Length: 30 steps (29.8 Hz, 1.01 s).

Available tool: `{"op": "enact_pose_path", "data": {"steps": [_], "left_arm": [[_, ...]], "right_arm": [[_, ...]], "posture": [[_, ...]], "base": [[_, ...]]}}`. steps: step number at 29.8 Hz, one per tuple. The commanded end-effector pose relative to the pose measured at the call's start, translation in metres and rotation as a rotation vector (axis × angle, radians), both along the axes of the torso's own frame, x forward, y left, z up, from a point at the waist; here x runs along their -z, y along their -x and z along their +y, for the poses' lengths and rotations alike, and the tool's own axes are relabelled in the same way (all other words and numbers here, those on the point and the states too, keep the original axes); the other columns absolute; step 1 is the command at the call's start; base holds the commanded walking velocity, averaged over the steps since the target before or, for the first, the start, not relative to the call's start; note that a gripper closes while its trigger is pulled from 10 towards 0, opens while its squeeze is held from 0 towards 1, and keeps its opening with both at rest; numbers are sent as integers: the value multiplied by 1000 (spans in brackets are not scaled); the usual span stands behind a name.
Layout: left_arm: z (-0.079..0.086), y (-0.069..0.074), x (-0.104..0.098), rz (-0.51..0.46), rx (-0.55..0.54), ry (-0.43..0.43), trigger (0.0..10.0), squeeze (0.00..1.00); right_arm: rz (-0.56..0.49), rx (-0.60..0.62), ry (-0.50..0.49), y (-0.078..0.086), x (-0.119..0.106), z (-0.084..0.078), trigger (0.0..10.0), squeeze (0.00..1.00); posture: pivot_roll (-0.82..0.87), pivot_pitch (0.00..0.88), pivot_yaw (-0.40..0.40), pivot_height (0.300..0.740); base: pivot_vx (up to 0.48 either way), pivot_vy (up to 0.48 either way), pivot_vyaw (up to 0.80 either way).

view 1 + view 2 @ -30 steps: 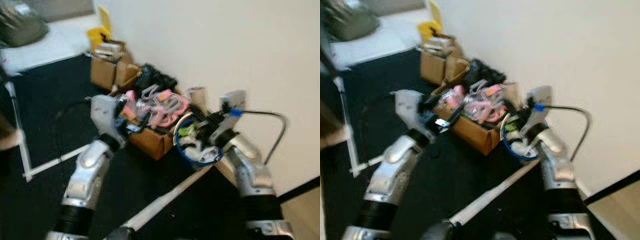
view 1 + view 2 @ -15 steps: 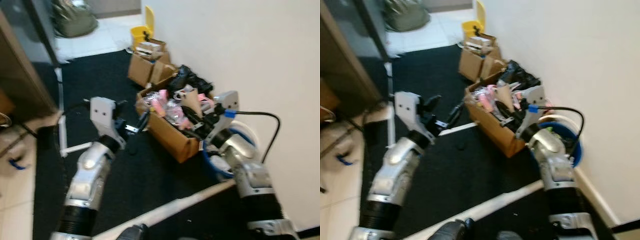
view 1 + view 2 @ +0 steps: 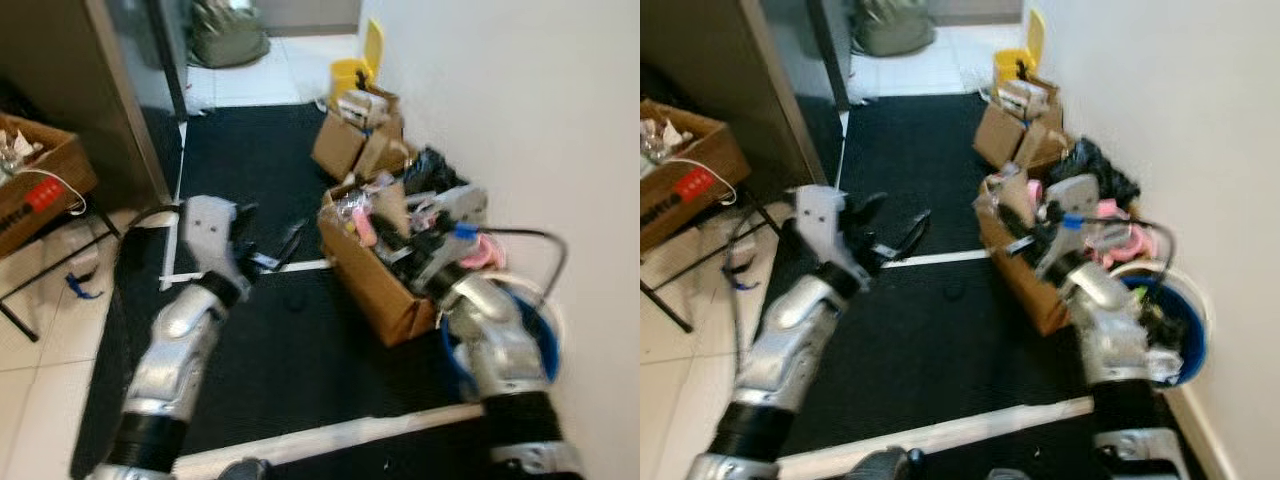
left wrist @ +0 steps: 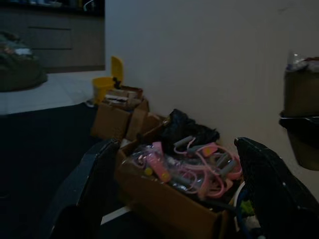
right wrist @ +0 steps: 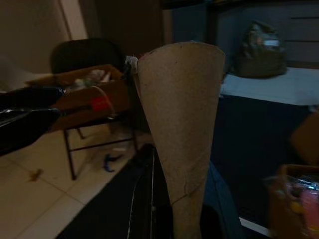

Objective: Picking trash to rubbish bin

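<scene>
Tapering brown cardboard cone (image 5: 182,134), plain, upright, in right claw (image 5: 174,219)

the two eye views look from the head, forward and steeply down, over both silver arms onto the black mat (image 3: 260,340) and the white wall (image 3: 520,100) on the robot's right. they share nearly the whole scene, slightly offset sideways: the open cardboard box (image 3: 375,285), the blue bin (image 3: 1185,335) and the yellow bin (image 3: 362,62) far along the wall. the left wrist view sits low near the floor, looking between its own black fingers (image 4: 84,194) at that same cardboard box and the wall. the right wrist view faces away from the wall towards a chair (image 5: 92,57), with a brown cardboard cone (image 5: 182,119) very close to the lens.
</scene>
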<state>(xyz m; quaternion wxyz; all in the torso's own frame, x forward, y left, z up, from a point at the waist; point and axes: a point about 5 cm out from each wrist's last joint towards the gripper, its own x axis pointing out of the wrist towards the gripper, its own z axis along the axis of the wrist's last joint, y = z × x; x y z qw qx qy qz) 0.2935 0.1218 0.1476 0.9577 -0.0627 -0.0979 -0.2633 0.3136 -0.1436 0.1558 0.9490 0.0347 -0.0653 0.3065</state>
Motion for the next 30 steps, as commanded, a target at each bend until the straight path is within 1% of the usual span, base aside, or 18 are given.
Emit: {"op": "enact_pose_path", "data": {"steps": [1, 6, 13, 23, 26, 30], "left_arm": [[-1, 0, 2, 11, 15, -11, 10000, 0], [2, 0, 3, 10, 13, -34, 10000, 0], [1, 1, 2, -3, 28, -38, 10000, 0], [1, 1, 0, -12, 32, -45, 10000, 0], [2, 1, 0, -13, 33, -47, 10000, 0], [2, 1, 0, -14, 34, -50, 10000, 0]], "right_arm": [[8, 11, 5, 1, 2, -5, 10000, 0], [14, 9, 30, 0, 4, -3, 10000, 0], [1, 2, 45, 1, 3, -3, 10000, 0], [-6, -5, 52, 1, 2, -2, 10000, 0], [-5, 1, 39, 1, 2, -2, 10000, 0], [-2, 6, 35, 1, 2, -3, 10000, 0]], "posture": [[-33, 0, -25, 740], [-35, 0, -27, 740], [-32, 0, -29, 740], [-28, 0, -32, 740], [-28, 0, -30, 740], [-28, 0, -30, 740]], "base": [[0, 0, 0], [256, 0, 0], [415, 0, 0], [468, 0, 775], [472, 0, 775], [472, 0, 0]]}}
